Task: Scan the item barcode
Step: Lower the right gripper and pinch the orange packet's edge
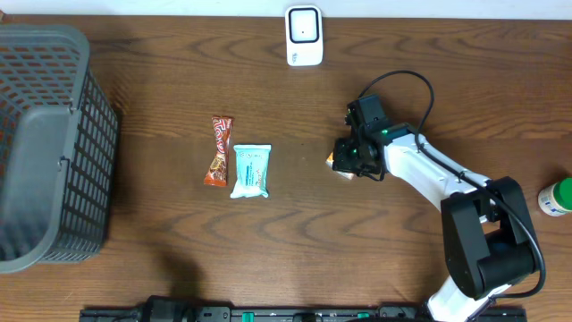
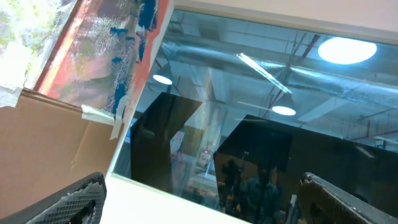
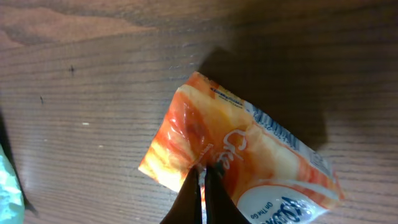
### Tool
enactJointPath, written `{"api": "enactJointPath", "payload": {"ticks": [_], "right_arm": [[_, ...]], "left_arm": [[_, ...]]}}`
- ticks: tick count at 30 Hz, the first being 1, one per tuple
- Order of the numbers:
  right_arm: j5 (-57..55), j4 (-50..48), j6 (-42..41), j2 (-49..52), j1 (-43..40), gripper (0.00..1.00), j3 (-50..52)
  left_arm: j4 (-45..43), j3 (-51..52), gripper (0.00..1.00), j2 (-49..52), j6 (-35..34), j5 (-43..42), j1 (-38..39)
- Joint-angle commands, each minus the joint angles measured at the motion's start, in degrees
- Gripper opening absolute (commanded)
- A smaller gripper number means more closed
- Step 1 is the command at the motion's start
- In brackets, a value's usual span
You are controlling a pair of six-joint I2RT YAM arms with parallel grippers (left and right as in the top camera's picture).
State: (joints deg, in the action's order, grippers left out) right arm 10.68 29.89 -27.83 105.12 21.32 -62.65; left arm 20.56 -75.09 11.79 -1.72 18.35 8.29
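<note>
Brown wood-grain desk [image 1: 295, 250], with its contents listed as they stood.

1. Orange and white plastic snack packet [image 3: 236, 155]: lay flat on the desk, right of centre in the overhead view and under the right arm's tip. It was printed with blue lettering at its lower right end.
2. Right claw [image 3: 202, 179]: closed, its two dark tips pressed together on a crease of the orange and white plastic snack packet near that packet's left end.
3. White rounded barcode scanner [image 1: 304, 36]: stood at the upper centre edge of the desk, well apart from the packet.
4. Red-brown twisted sweet wrapper [image 1: 219, 150]: lay at centre left, lengthwise up and down the frame.
5. Pale blue rectangular packet [image 1: 251, 170]: lay just beside that wrapper, on its right.
6. Dark grey plastic mesh basket [image 1: 89, 161]: filled the left edge of the frame.
7. Green-capped bottle [image 1: 556, 197]: lay at the far right edge, partly cut off.
8. Left claw [image 2: 205, 202]: jaws spread wide, one at each lower corner of its wrist view. That view looked upward at round ceiling lamps [image 2: 346, 50] and glass.
</note>
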Motion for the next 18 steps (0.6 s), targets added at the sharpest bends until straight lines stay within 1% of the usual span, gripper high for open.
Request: {"api": "enactJointPath", "payload": {"ticks": [1, 4, 6, 9, 18], "right_arm": [[0.3, 0.5, 0.3, 0.4, 0.9, 0.01, 0.2], [4.2, 1.1, 2.2, -0.5, 0.9, 0.01, -1.1], [4.6, 1.4, 2.1, -1.6, 0.9, 0.01, -2.0], [1.2, 0.2, 0.5, -3.1, 0.5, 0.01, -3.4], [-6.9, -5.0, 0.5, -3.2, -1.5, 0.01, -5.2]], "left_arm": [[-0.3, 0.0, 0.98, -0.1, -0.5, 0.4, -0.2], [-0.4, 0.0, 0.98, -0.1, -0.5, 0.4, -0.2], [-0.3, 0.0, 0.98, -0.1, -0.5, 0.4, -0.2], [-0.3, 0.0, 0.98, -0.1, -0.5, 0.4, -0.2], [-0.3, 0.0, 0.98, -0.1, -0.5, 0.4, -0.2]]}}
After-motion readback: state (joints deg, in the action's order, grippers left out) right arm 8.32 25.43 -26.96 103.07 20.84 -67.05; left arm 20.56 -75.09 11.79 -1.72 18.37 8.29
